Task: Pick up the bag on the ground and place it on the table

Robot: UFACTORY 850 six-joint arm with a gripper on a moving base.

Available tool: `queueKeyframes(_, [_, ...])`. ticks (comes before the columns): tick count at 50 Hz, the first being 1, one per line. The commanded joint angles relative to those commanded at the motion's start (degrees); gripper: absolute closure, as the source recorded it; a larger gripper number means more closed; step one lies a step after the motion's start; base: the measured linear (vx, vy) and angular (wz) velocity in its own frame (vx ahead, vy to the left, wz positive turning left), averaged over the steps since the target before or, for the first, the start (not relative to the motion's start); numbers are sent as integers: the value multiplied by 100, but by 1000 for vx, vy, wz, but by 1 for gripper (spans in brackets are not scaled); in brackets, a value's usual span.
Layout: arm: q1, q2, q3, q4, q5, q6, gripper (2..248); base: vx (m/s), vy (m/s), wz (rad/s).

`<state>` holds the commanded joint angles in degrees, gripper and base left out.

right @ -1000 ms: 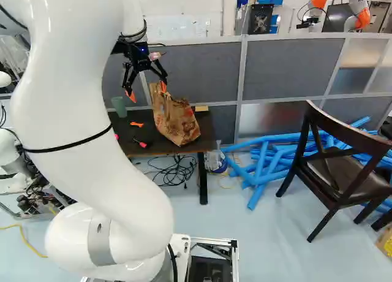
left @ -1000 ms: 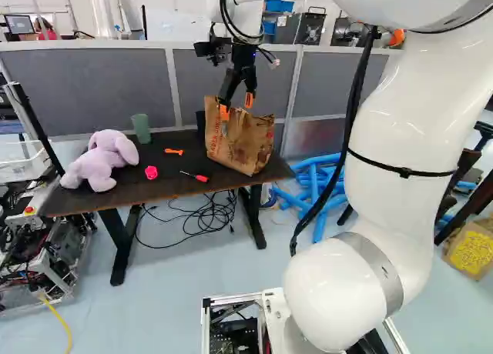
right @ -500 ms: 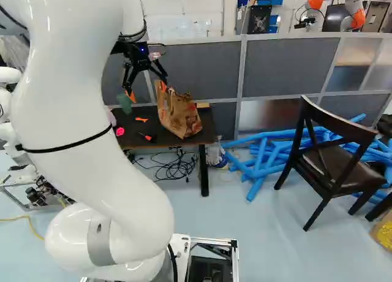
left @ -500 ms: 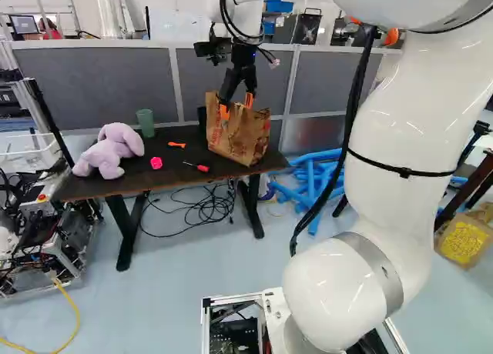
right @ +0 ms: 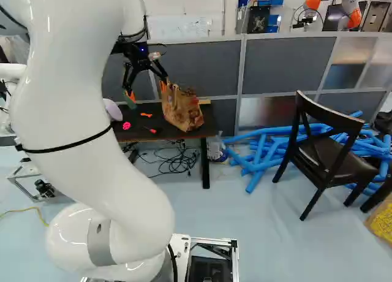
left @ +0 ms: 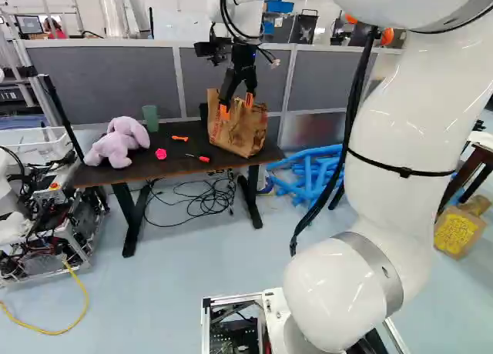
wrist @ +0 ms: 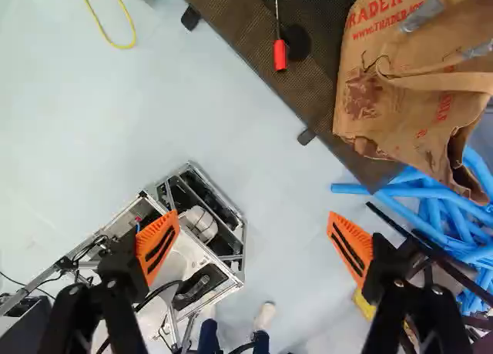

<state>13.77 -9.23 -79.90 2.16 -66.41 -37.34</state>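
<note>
The base has moved since the earlier frames: in both base views the counter [left: 185, 166] now shows a little smaller and farther off, and the chair [right: 327, 153] has slid over with the rest of the scene, while the arm holds the same pose against the joint at the foot. The bag [left: 239, 129] has kept its spot on the counter. The hand [right: 147, 90] is wide open and grips nothing; in the wrist view its two orange pads [wrist: 158, 246] stand far apart with floor and part of the robot's base showing between them, and the bag lies ahead of them and off to one side, apart from both. That brown paper bag stands on the counter near its right end in the left base view, its handles toward the hand. Next to it lies a screwdriver with a red handle [wrist: 280, 55], then an orange tool [left: 179, 138], a small pink thing [left: 161, 154], a green cup [left: 150, 118] near the back edge, and a lilac plush toy [left: 119, 144] toward the other end. Black cables [left: 202, 200] lie on the floor below, and blue tubes [right: 263, 153] are heaped just past the counter, near the chair.
</note>
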Motion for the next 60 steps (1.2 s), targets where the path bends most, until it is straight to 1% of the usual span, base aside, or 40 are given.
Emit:
queueKeyframes(15, [0,0,0,0,0,0,3,-116,0,12])
queueKeyframes(41, [-2,3,9,0,14,4,3,2,0,-1])
queueKeyframes(60, [-25,46,137,-4,213,68,3,0,0,0])
